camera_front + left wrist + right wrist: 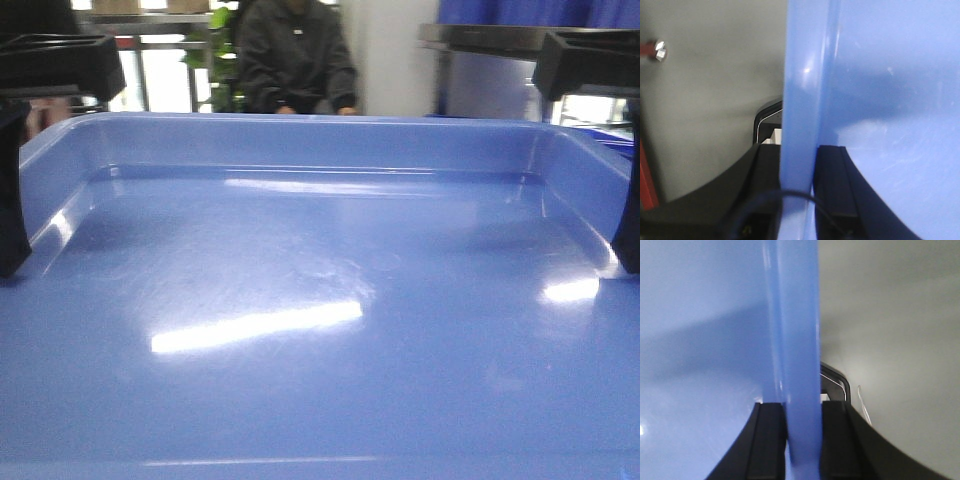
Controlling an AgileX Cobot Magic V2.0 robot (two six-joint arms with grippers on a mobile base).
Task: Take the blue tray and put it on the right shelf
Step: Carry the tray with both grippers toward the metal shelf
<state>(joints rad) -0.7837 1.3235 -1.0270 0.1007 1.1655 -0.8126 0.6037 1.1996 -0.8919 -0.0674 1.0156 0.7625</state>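
The glossy periwinkle-blue tray (320, 330) fills the front view, held level and close to the camera. My left gripper (10, 200) is shut on its left rim and my right gripper (630, 220) is shut on its right rim. In the left wrist view my gripper (799, 150) has one finger inside and one outside the blue rim (800, 90). The right wrist view shows my right gripper (802, 407) clamping the rim (792, 330) the same way. The metal rail of the right shelf (480, 38) shows at the top right, behind the tray.
A person in a dark jacket (295, 55) sits beyond the tray's far rim, next to a green plant (222, 50). A dark blue curtain hangs behind the shelf. Grey floor (705, 100) lies below the tray, with a red part and bolt (655, 50) at the left.
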